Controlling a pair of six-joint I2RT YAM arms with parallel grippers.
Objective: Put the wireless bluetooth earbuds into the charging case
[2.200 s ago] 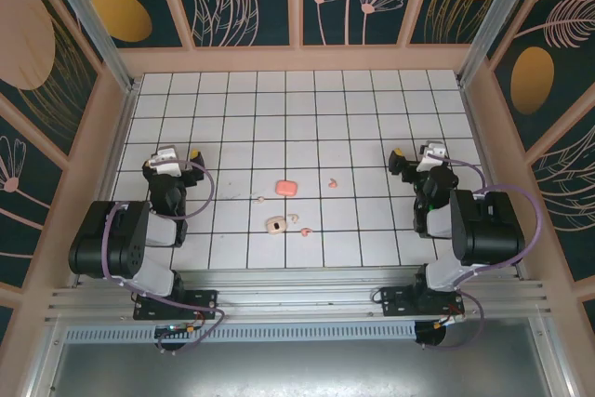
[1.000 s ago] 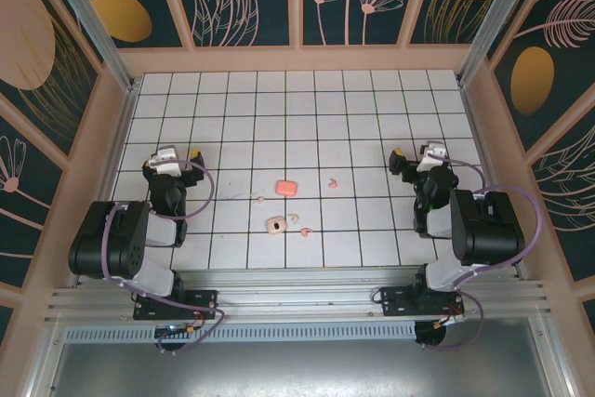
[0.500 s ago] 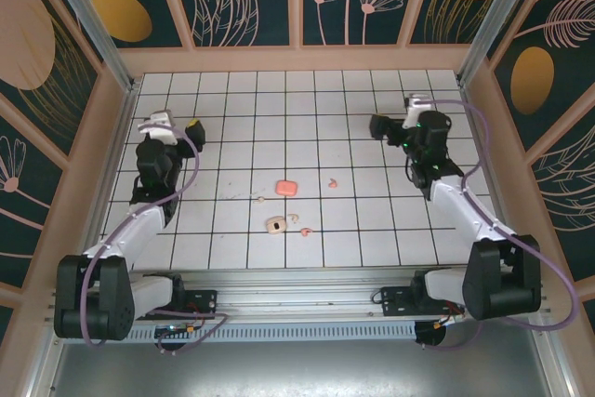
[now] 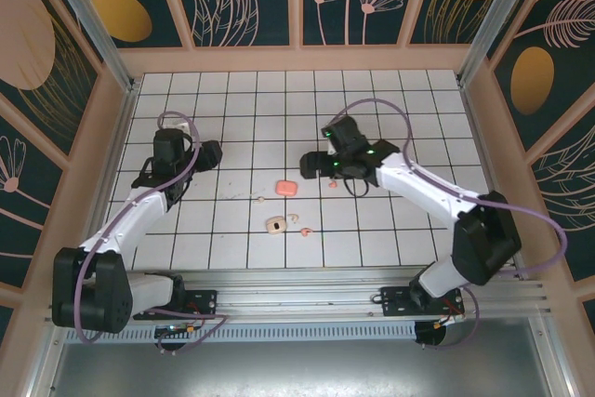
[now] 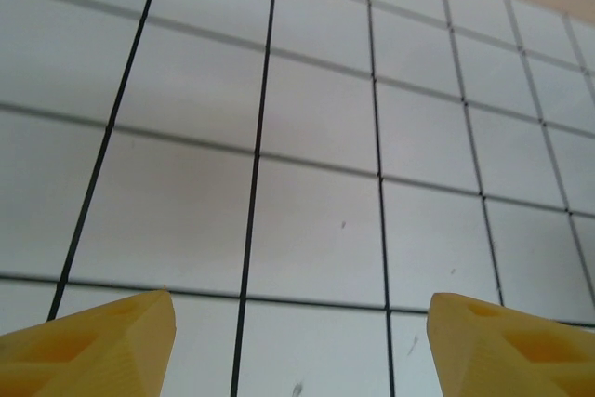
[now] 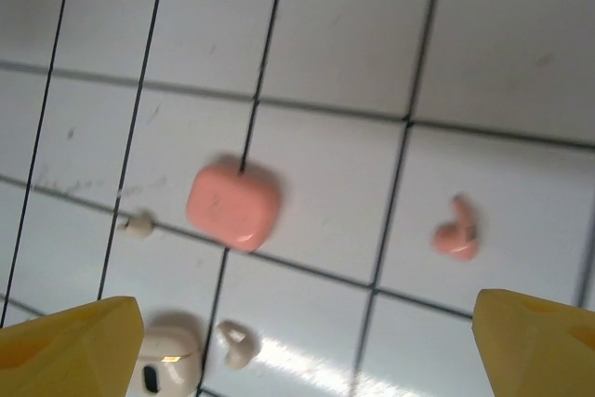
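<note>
Earbuds [image 6: 456, 237] lie loose on the tiles. Right wrist view: the pink one sits alone, well apart from the pink case [image 6: 232, 205]; a cream bud [image 6: 234, 341] is just beside the cream case [image 6: 167, 374]; a small cream bud [image 6: 139, 224] rests on a grid line left of the pink case. The right gripper [image 6: 297, 346] hangs above, jaws spread wide w/ nothing between. Risks, as I judge them: the buds are tiny and rounded, so an off-centre pinch could squirt one across the glossy tile; the pink case looks shut (seam unclear), so it'd need opening first; a colour mix-up btw cases is possible.

Left wrist view: left gripper [image 5: 302, 346] jaws released, far apart; under them only white tile [image 5: 316, 230] w/ black grid lines and faint specks.

Top view: right gripper [image 4: 314, 165] is near the pink case [image 4: 286, 188] and pink earbud [image 4: 332, 183]; left gripper [image 4: 209, 152] is well off to the left; a second pink bud [image 4: 305, 231] lies near the cream case [image 4: 275, 224]. Two arms converging on so small a cluster could knock a case. The table [image 4: 372, 99] is flat gridded white, boxed by peach-framed walls [image 4: 251, 6] w/ teal floral panels; a metal rail [image 4: 297, 299] runs along the near edge.
</note>
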